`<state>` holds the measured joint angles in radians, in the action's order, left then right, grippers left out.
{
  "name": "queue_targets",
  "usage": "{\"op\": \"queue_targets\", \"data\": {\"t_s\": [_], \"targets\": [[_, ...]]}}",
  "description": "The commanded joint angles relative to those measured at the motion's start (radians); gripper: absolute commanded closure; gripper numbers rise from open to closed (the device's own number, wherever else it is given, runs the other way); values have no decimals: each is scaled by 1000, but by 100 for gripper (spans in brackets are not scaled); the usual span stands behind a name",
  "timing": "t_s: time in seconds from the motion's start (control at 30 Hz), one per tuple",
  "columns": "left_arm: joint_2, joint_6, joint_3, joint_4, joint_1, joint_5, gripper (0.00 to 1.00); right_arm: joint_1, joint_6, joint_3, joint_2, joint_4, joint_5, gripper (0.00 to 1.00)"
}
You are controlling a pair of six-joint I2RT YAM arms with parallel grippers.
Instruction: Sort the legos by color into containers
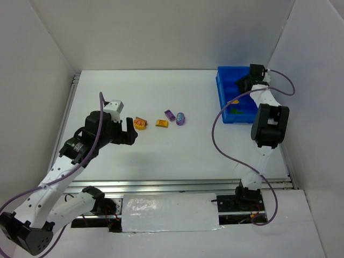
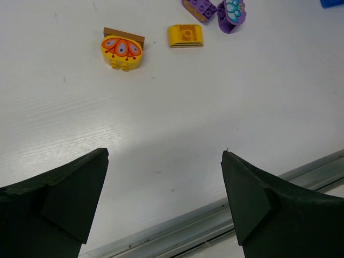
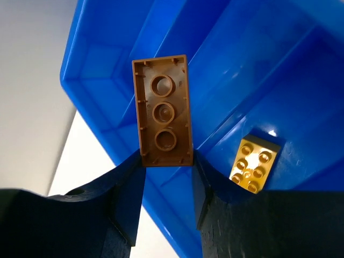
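Right pincer [image 3: 167,161]: I clamp brown brick [image 3: 162,110] by its short end.
Long axis: straight out from my fingertips, hollow underside to camera, over blue tray [image 3: 107,64].
Left pincer [image 2: 165,156]: gaping above worktop [image 2: 177,107].

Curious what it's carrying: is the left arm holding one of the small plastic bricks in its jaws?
No, its jaws stand wide apart in the wrist view, with only bare white table between them.

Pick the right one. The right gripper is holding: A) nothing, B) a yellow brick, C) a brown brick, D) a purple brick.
C: in the right wrist view the right gripper pinches a brown brick, its hollow underside showing, over the blue tray.
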<state>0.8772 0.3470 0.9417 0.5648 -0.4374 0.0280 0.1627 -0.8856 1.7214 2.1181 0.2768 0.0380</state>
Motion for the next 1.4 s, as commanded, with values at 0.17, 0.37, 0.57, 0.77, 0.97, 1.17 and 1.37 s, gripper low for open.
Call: {"op": "queue_targets", "data": {"t_s": [0.17, 0.37, 0.57, 0.77, 0.97, 1.17, 1.37], "targets": [[11, 12, 6, -5, 5, 59, 0, 29, -119, 11, 26, -143, -33, 100], [29, 12, 9, -6, 5, 61, 1, 40, -188, -65, 37, -274, -107, 100], [39, 12, 8, -9, 5, 70, 0, 40, -222, -94, 37, -303, -95, 90], [48, 15, 6, -14, 5, 72, 0, 44, -240, -82, 65, -303, -95, 87], [54, 15, 6, -13, 5, 70, 1, 47, -265, -125, 56, -349, -113, 69], [69, 14, 6, -13, 5, 65, 1, 52, -262, -120, 66, -390, -167, 45], [72, 10, 6, -11, 6, 56, 0, 54, -263, -117, 63, -395, -191, 29]]}}
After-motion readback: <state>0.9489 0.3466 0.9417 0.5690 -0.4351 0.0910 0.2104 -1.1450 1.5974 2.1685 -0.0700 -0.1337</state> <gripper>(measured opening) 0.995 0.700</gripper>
